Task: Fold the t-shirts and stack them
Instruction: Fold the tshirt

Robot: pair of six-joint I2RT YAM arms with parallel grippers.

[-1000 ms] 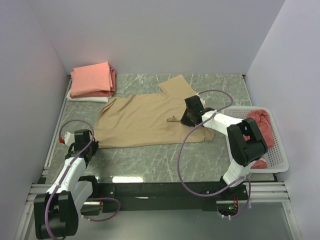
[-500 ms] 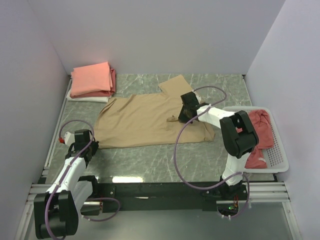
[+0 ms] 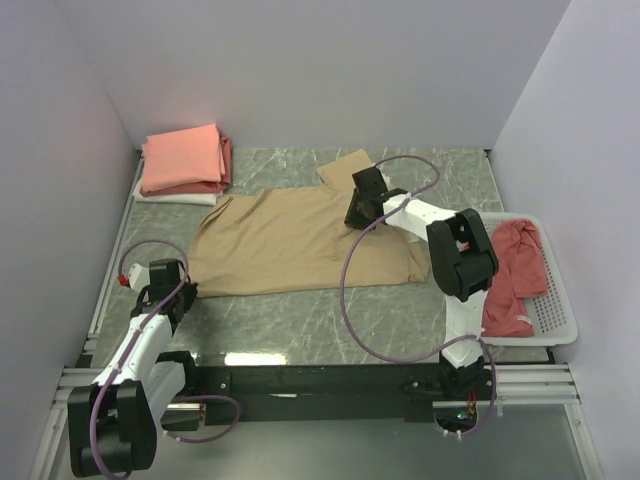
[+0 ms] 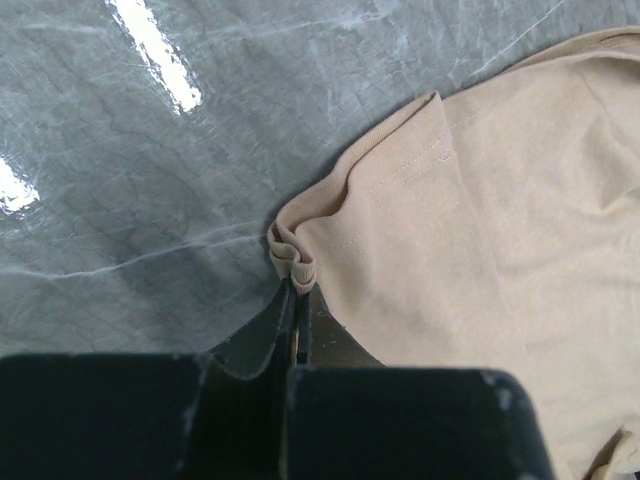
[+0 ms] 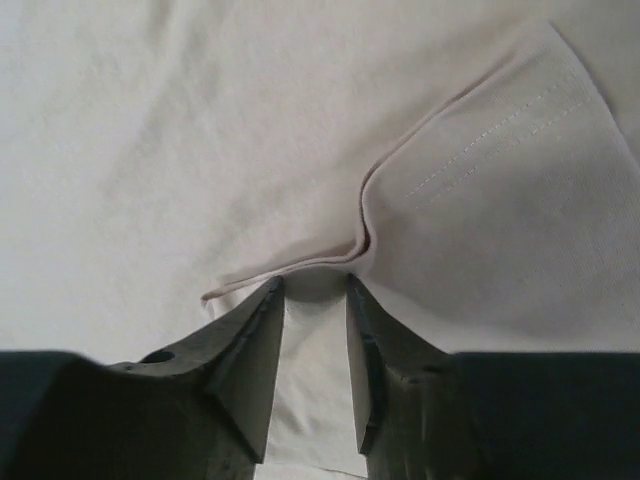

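A tan t-shirt (image 3: 290, 240) lies spread across the middle of the table, one sleeve (image 3: 350, 167) pointing to the back. My left gripper (image 3: 188, 290) is shut on its near-left hem corner; the left wrist view shows the bunched hem (image 4: 292, 255) pinched at my left gripper (image 4: 295, 290). Over the shirt's right part, my right gripper (image 3: 352, 220) stands open. In the right wrist view a raised fold of tan cloth (image 5: 300, 265) lies just past my right gripper (image 5: 315, 290), with flat cloth between the jaws. Folded t-shirts (image 3: 185, 160) are stacked at the back left, salmon-pink on top.
A white slatted basket (image 3: 557, 315) at the right edge holds a crumpled dusty red t-shirt (image 3: 515, 270). Purple walls close off the left, back and right. The right arm's cable (image 3: 345, 300) loops over the table in front of the shirt.
My right gripper has moved back and to the left over the tan shirt and has opened, letting go of the fold it pinched. The left gripper has not moved.
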